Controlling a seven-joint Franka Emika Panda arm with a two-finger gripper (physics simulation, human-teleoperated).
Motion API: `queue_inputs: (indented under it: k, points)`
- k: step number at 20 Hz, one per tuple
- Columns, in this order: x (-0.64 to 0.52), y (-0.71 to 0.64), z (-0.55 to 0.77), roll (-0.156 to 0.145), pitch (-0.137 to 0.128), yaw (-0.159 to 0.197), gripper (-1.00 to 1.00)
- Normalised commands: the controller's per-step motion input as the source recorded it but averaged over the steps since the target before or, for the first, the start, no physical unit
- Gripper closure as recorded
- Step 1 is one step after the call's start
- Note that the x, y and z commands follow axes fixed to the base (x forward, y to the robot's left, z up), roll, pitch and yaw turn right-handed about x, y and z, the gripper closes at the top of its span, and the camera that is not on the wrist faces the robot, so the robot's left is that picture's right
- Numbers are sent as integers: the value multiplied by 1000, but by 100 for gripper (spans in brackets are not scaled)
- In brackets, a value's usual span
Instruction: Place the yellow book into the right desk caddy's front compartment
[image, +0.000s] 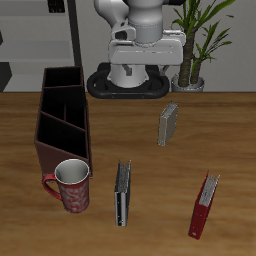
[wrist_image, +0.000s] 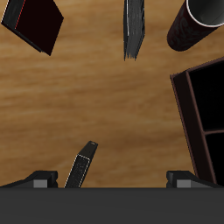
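Note:
The yellow book (image: 168, 124) stands upright on the table, about midway back, with its greyish-tan cover and pale page edges showing. It also shows in the wrist view (wrist_image: 80, 166). The right desk caddy (image: 62, 115) is a long dark maroon box with dividers along the table's side; part of its wall and compartments shows in the wrist view (wrist_image: 206, 114). My gripper (image: 146, 48) hangs high near the robot's base, behind the book and apart from it. In the wrist view the gripper (wrist_image: 112, 179) is open and empty, with its fingertips (wrist_image: 39, 179) wide apart.
A red patterned mug (image: 70, 185) stands at the caddy's front end. A dark grey-black book (image: 122, 193) and a red book (image: 205, 205) stand near the table's front edge. A potted plant (image: 195, 40) stands behind the table.

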Motion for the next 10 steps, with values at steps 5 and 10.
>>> queue_inputs:
  k: [5, 10]
  points:
    - [-162, 238, -93, -22, -71, -46, -100]
    - [-138, 320, -254, -94, -55, 4, -100]
